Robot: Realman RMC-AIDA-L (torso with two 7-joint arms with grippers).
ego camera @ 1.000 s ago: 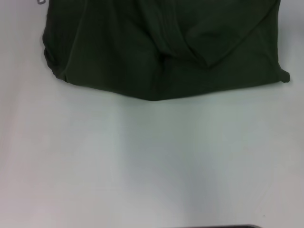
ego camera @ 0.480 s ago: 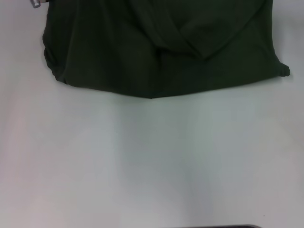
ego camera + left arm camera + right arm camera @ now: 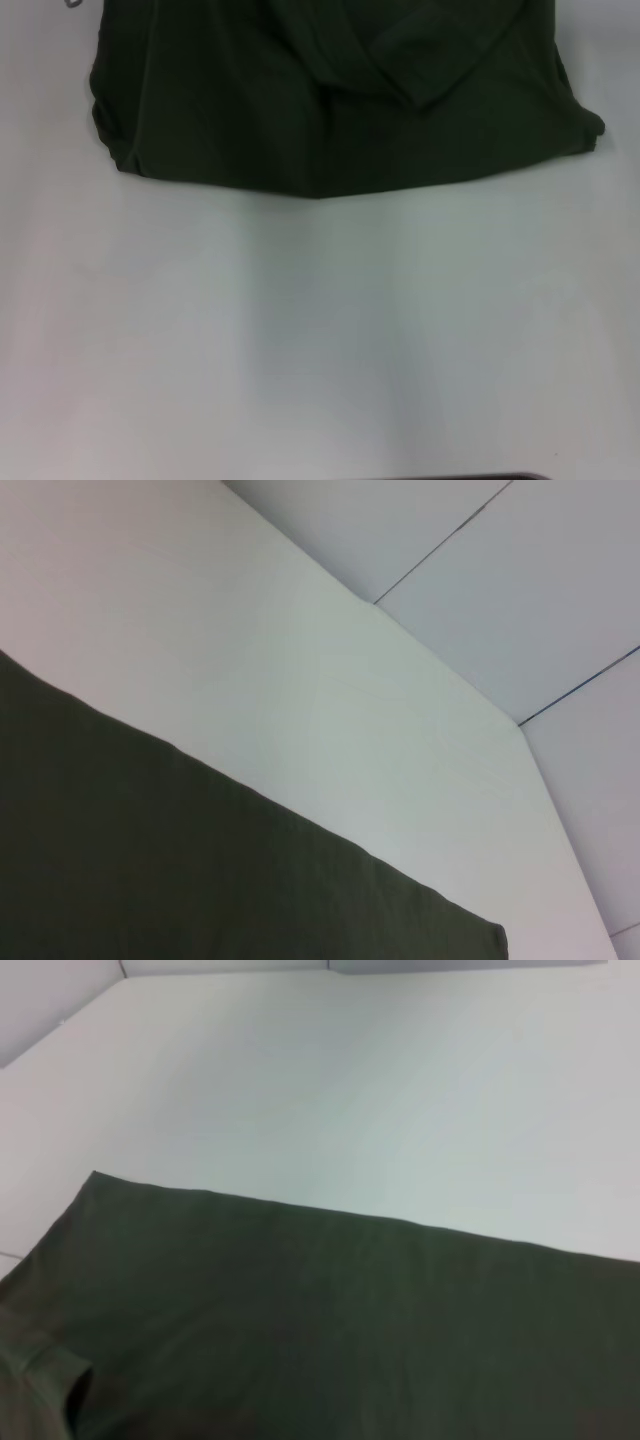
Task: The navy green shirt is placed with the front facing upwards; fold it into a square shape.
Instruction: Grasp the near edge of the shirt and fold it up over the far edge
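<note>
The navy green shirt (image 3: 230, 110) lies bunched along the far side of the white table (image 3: 320, 330), plain dark green with no lettering showing. A sleeve flap (image 3: 430, 55) is folded over its right half. A small grey tip of my left gripper (image 3: 72, 3) pokes in at the top left edge, just beside the shirt's left corner. My right gripper is out of view. In the left wrist view the shirt (image 3: 150, 860) appears as a flat straight-edged panel. The right wrist view has the shirt (image 3: 350, 1330) with a sleeve hem (image 3: 40, 1370) at its corner.
Bare white tabletop (image 3: 350, 1080) stretches from the shirt's near edge to me. A dark strip (image 3: 470, 477) runs along the bottom of the head view. The table's far edge and the white panelled walls (image 3: 520, 570) beyond it appear in the left wrist view.
The shirt's near edge has drawn back away from me, and the sleeve flap and right corner slid farther off. The grey tip at the top left has moved almost out of view.
</note>
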